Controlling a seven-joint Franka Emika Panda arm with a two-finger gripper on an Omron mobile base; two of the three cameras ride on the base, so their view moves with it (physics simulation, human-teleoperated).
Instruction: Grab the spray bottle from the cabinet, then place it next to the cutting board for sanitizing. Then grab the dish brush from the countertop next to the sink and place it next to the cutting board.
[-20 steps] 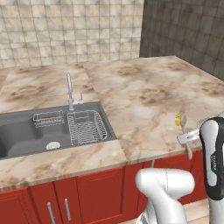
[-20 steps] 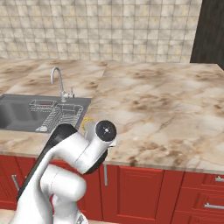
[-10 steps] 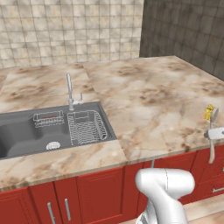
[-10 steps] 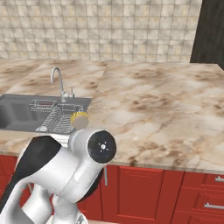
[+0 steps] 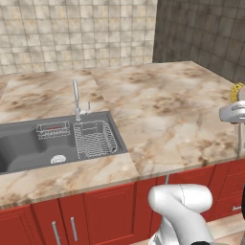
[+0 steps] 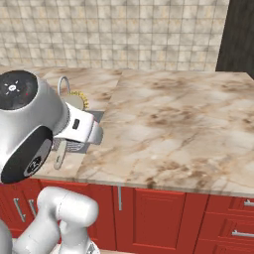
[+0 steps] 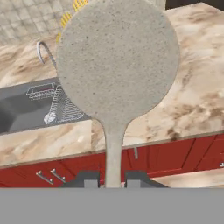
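In the hand view the jaws [image 7: 109, 180] gripped the thin handle of the grey, round-headed dish brush [image 7: 117, 65] with yellow bristles. It hung above the beige marbled stone surface [image 7: 197, 96], with the dark grey recessed sink [image 7: 22, 113] at nine o'clock. The left base view caught the brush [image 5: 235, 111] at its three o'clock edge, while the right base view showed its head [image 6: 74, 100] beside the white arm.

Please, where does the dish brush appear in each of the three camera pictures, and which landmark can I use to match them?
Left base view: dish brush at the right edge, over the countertop's corner.
Right base view: it peeks out behind the white arm, at left.
Hand view: it covers the centre, handle between the fingertips.
Shared landmark: the sink's faucet.
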